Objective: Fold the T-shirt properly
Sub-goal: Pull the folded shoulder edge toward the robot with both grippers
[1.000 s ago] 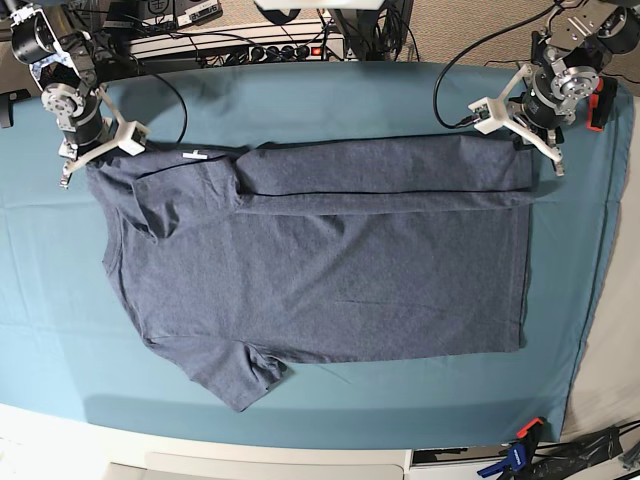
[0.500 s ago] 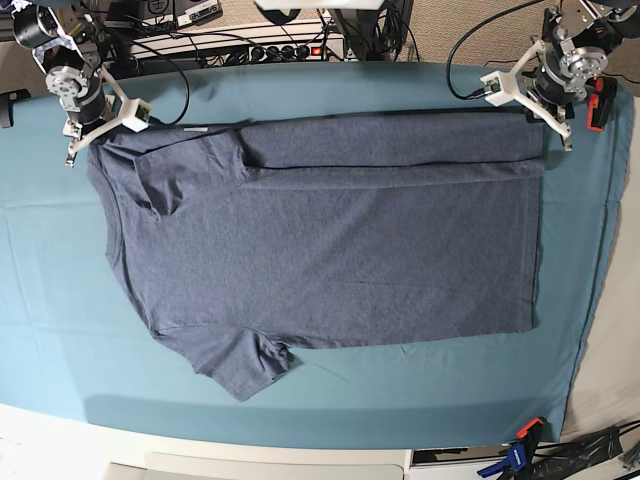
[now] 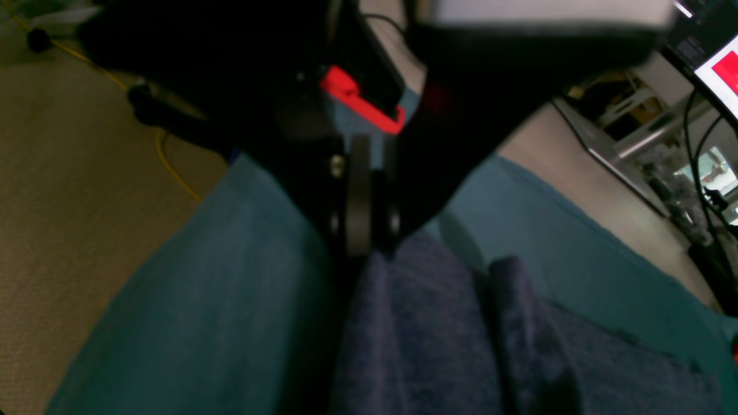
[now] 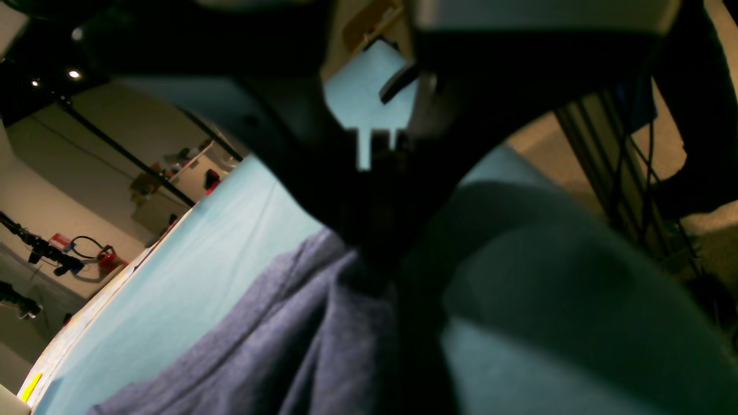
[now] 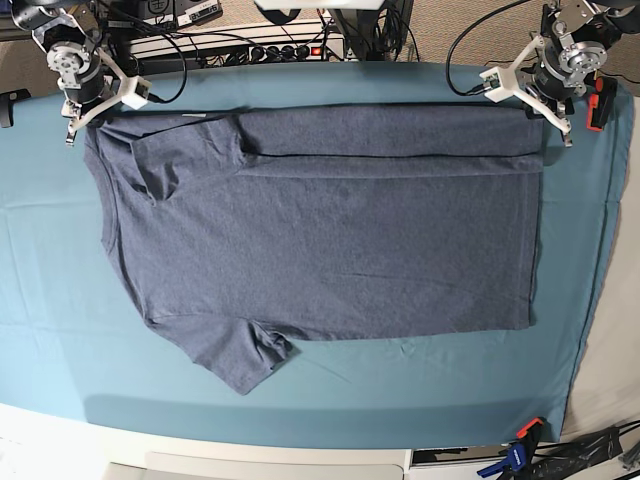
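base: t-shirt between hands

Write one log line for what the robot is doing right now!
left gripper: shut on T-shirt hem corner | right gripper: shut on shoulder corner | one side folded over | sleeve sticking out

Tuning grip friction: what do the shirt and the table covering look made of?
Dark blue-grey short-sleeved T-shirt: looks like soft knit jersey, probably cotton; matte, heathered flecks, limp creases. Teal table cloth: seemingly thin woven fabric, matte, smooth, with faint wrinkles and a draped edge; fibre unclear.
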You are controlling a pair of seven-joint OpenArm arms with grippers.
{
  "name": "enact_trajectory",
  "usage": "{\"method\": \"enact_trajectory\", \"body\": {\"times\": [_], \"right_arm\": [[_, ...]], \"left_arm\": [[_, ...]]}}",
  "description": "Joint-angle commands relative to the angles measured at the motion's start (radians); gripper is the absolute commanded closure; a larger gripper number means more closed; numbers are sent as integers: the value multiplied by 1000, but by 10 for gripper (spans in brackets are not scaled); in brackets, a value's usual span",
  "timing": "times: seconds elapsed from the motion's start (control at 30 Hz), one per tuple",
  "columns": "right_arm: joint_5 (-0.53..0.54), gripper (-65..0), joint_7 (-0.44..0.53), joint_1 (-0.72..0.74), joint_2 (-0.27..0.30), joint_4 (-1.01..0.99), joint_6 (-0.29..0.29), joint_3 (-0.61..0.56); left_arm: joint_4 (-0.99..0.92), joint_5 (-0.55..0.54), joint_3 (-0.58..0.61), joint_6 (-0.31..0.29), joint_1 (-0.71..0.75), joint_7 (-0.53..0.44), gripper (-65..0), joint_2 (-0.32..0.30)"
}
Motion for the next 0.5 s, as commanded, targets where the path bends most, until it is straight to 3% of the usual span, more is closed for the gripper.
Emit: {"method": "enact_trajectory", "body": {"times": [0.0,0.47], "right_arm": [[26,0,-19,-21,13,-1,37,2],[53,0,-27,-47,13,141,31,2]], "left_arm": [[15,9,-8,8,6,11,0,-19],[134,13,-8,56,67,36,0,-19]]}}
